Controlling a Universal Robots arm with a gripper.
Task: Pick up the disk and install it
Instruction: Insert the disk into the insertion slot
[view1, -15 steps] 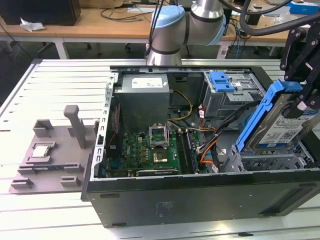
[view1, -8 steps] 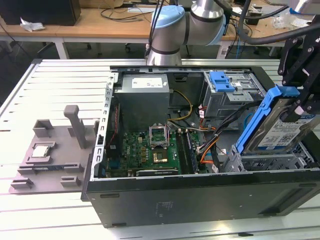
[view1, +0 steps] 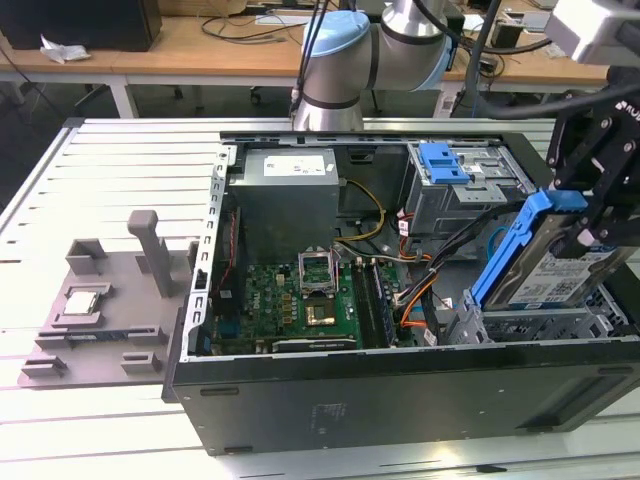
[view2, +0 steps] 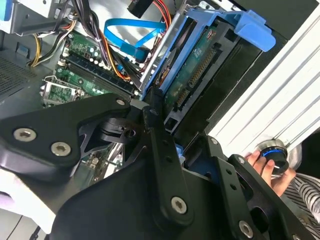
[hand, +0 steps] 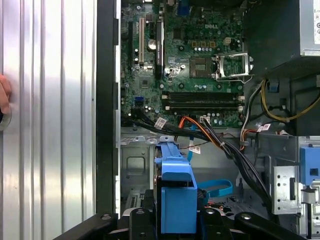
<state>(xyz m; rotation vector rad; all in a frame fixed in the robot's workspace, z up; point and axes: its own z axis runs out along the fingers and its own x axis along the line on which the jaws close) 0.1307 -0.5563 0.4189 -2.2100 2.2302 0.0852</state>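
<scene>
In the exterior view the disk, a silver hard drive with a white-and-blue label in a blue plastic bracket, hangs tilted on edge over the metal drive cage at the near right corner of the open computer case. My black gripper is shut on its upper end. The second wrist view shows the disk's connector edge and blue frame just past my fingers. The blue bracket stands on edge above the case floor in the first wrist view.
Inside the case are the motherboard, the power supply, cable bundles and an upper bay with another blue bracket. A grey fixture holding a small silver chip lies at the exterior view's left. A person's hand rests on a knob beside the case.
</scene>
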